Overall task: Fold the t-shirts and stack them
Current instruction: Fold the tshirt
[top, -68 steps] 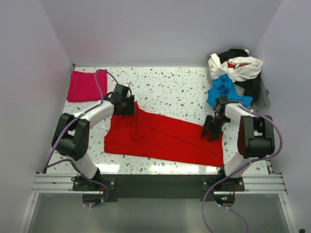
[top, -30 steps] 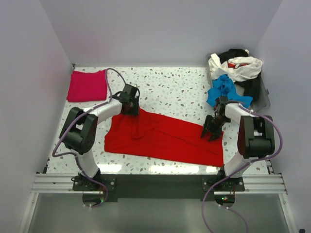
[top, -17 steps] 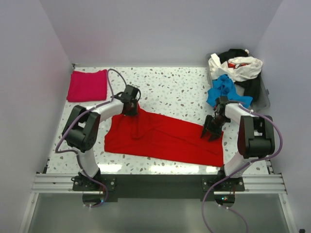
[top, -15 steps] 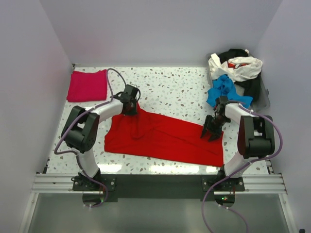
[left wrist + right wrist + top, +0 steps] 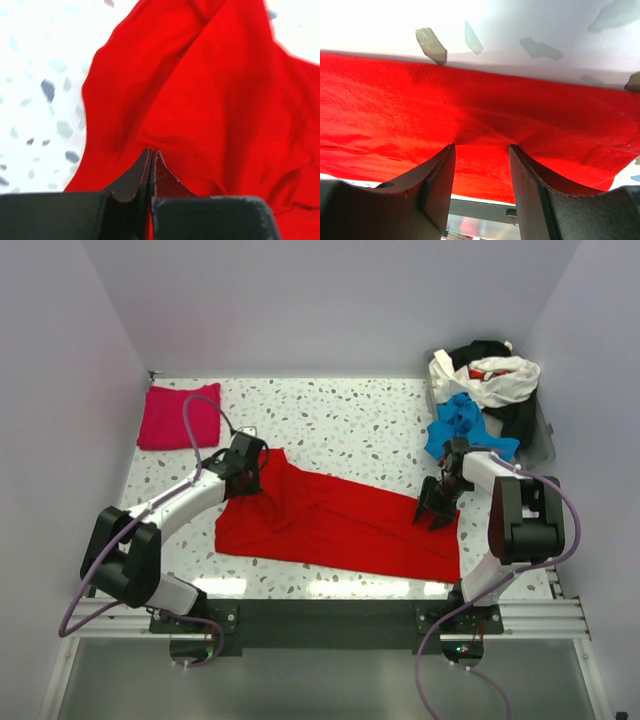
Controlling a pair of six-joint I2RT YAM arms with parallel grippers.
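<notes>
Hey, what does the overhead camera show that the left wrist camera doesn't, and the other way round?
Overhead only: the folded magenta-pink shirt at the far left corner, the heap of blue, white and black shirts at the far right, and the right gripper, jaws apart, at the right end of the red shirt. Left wrist only: up close, the left gripper shut on a pinch of red cloth. Both: the red shirt, the speckled table and the left gripper.

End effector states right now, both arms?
Left end effector: closed, pinching the red shirt.
Right end effector: open, tips resting on the same shirt.
</notes>
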